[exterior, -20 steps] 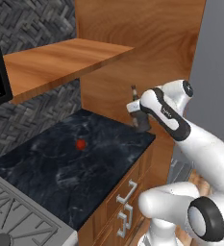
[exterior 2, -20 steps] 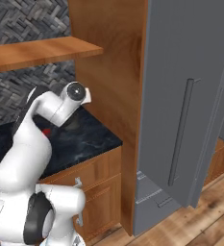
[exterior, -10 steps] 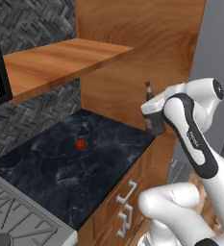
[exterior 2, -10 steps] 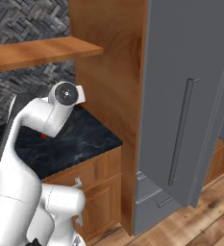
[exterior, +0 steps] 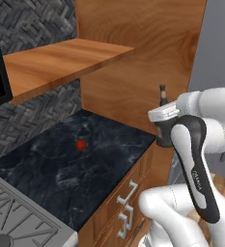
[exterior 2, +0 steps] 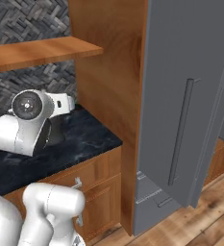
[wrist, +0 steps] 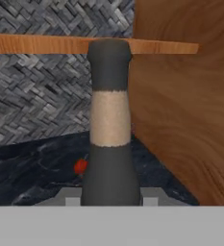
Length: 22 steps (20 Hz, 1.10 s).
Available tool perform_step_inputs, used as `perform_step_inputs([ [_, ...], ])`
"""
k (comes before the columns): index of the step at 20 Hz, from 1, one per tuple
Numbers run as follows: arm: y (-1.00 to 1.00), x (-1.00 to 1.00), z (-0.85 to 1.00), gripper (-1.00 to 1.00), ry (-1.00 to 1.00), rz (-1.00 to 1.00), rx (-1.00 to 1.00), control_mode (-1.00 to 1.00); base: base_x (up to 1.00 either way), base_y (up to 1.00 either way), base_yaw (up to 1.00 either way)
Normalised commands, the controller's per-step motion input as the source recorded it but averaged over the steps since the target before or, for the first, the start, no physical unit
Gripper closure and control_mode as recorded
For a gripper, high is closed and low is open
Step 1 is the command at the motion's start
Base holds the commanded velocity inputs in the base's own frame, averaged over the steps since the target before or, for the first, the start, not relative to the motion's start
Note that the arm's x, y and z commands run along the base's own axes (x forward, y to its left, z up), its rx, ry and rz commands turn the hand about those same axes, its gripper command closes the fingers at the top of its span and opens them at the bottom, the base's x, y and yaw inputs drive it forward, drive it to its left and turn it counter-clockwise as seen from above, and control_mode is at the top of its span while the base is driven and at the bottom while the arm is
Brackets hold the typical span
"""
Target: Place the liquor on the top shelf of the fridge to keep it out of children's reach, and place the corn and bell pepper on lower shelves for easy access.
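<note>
Pepper first: bell pepper (exterior: pixel 80 144) sits on the dark counter (exterior: pixel 61 178), not moved yet. Liquor (exterior: pixel 163 120) is off the counter, hand (exterior: pixel 166 126) clamped on its body, near the wood panel at the counter's right end. Fridge (exterior 2: pixel 190 96) farther right, door stands open. Nothing shelved; all three placements left. Corn can't be made out.

My arm rises from the base, bends at a low elbow, forearm angled up toward the wrist. My gripper (exterior: pixel 165 129) sits level out front, hand turned sideways, jaws squeezed tight on the liquor (wrist: pixel 110 144), its neck standing straight up above my fingertips.
</note>
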Motion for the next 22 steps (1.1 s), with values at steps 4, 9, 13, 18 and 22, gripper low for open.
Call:
perform_step_inputs([
  [4,0.0,-0.57,0.21,1.0,0.0,-0.3,0.0,-1.0,0.0,0.0,0.0],
  [9,-0.02,-0.47,0.28,1.0,0.0,-0.23,-0.01,-1.0,0.0,0.0,0.0],
  [13,-0.25,-0.38,0.41,1.0,0.0,-0.1,0.0,-1.0,0.0,0.0,0.0],
  [18,0.0,0.0,0.0,1.0,0.0,0.0,0.0,1.0,-0.45,-0.5,-0.03],
  [22,0.0,0.0,0.0,1.0,0.0,0.0,0.0,1.0,-0.41,-0.8,-0.02],
])
